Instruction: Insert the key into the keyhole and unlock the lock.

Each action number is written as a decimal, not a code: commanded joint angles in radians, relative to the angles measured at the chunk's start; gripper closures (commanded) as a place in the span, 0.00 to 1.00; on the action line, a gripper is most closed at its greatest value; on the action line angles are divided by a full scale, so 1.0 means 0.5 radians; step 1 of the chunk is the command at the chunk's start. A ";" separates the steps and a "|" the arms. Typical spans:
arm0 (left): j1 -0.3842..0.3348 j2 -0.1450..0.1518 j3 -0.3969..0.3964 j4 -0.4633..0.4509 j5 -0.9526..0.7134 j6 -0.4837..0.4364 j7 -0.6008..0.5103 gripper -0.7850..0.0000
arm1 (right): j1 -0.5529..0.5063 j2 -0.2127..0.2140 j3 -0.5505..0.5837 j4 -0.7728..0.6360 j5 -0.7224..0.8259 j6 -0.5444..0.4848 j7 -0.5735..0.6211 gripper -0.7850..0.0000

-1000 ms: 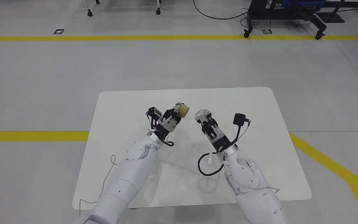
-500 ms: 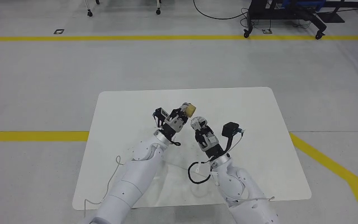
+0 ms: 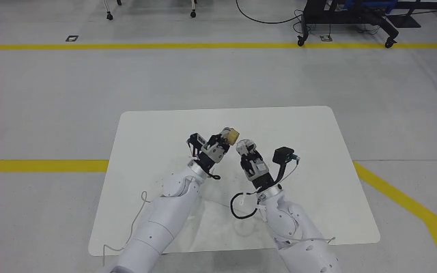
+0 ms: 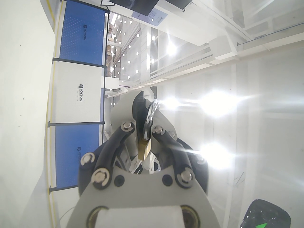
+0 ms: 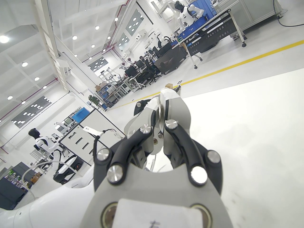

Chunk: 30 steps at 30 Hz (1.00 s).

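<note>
A robot lab hall: yellow floor lines point(image 3: 205, 46), workbenches point(image 5: 211, 30).

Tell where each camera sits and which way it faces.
Top view: above the arms, facing down on the table; left gripper holds the lock, right gripper beside it.
Left wrist view: along its own fingers, toward ceiling lights.
Right wrist view: along its own fingers gripping the key, across the table toward the hall.
Shared: top and right wrist views show the lock.

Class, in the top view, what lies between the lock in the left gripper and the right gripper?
Nothing: the top view shows the lock and right gripper close together, only bare white table beneath them.
</note>
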 commanded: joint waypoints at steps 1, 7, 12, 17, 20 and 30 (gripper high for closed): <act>-0.003 0.002 -0.004 0.010 0.020 0.002 -0.005 1.00 | 0.009 -0.003 -0.002 0.013 0.004 0.003 0.006 1.00; -0.004 0.000 -0.014 0.015 0.021 0.007 -0.025 1.00 | 0.029 -0.014 -0.009 0.041 -0.012 0.033 0.009 1.00; -0.006 -0.002 -0.021 0.016 0.025 0.008 -0.034 1.00 | 0.034 -0.022 -0.010 0.048 -0.019 0.043 -0.003 1.00; -0.009 -0.004 -0.024 0.029 0.034 0.014 -0.042 1.00 | 0.035 -0.028 -0.003 0.054 -0.018 0.044 -0.008 1.00; -0.011 -0.006 -0.025 0.035 0.038 0.017 -0.048 1.00 | 0.037 -0.032 -0.001 0.061 -0.024 0.050 -0.013 1.00; -0.017 -0.012 -0.027 0.051 0.054 0.017 -0.064 1.00 | 0.049 -0.045 -0.005 0.085 -0.049 0.070 -0.006 1.00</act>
